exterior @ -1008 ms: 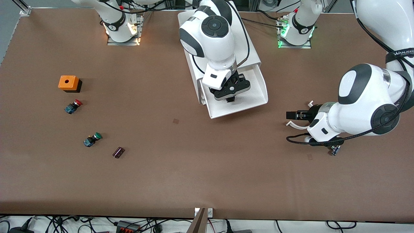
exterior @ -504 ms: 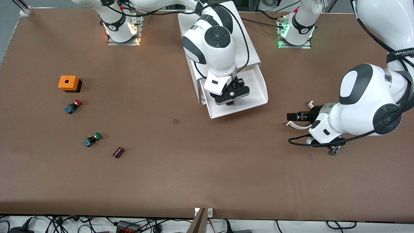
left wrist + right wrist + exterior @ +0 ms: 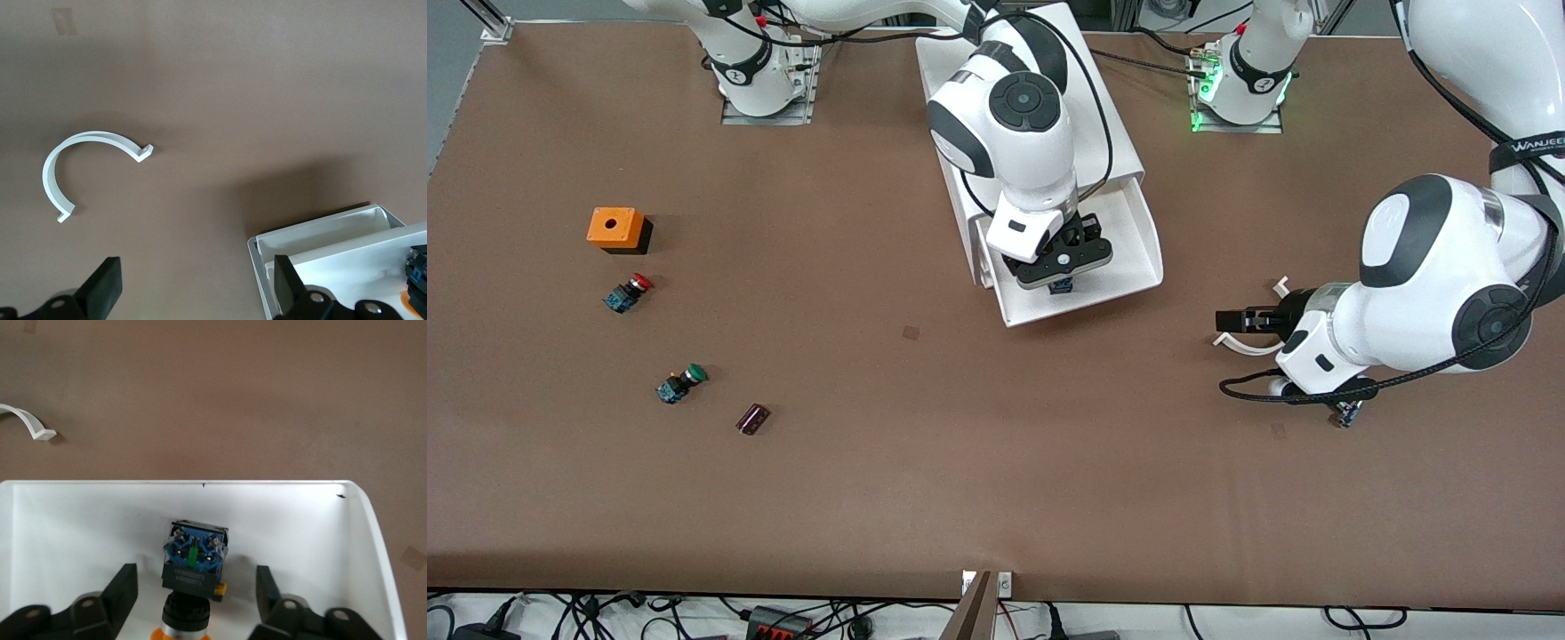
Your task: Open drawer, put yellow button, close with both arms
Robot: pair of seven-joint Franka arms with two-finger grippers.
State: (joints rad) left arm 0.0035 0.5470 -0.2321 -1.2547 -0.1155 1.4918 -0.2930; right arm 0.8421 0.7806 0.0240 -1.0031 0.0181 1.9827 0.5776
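Here, in the front view, the drawer (image 3: 1138,253) is seen pulled out of the white cabinet (image 3: 1112,133), which stands between the two arm bases. The right gripper (image 3: 1062,277) is held over the drawer's floor, and just under it a small blue and black part of the yellow button (image 3: 1061,285) is seen inside the drawer. The left gripper (image 3: 1232,317) is kept high over bare table toward the left arm's end, level with the drawer's open end and well apart from it, beside a curved white plastic piece (image 3: 1249,345). Toward the right arm's end, an orange box (image 3: 615,228), a red-capped switch (image 3: 628,292), a green-capped switch (image 3: 680,383) and a small dark cylinder (image 3: 752,418) are laid out on the table (image 3: 960,462).

In the left wrist view, the left gripper (image 3: 200,293) is shown spread wide with nothing between its fingers (image 3: 103,290); the curved white plastic piece (image 3: 87,170) lies on the table, and a corner of the drawer (image 3: 320,233) is seen.

In the right wrist view, the yellow button (image 3: 193,570) is shown resting on the drawer's (image 3: 373,540) white floor, blue base up and orange cap toward the wrist. The right gripper (image 3: 195,590) is spread wide, its fingers (image 3: 123,587) standing clear on either side of the button, so nothing is gripped
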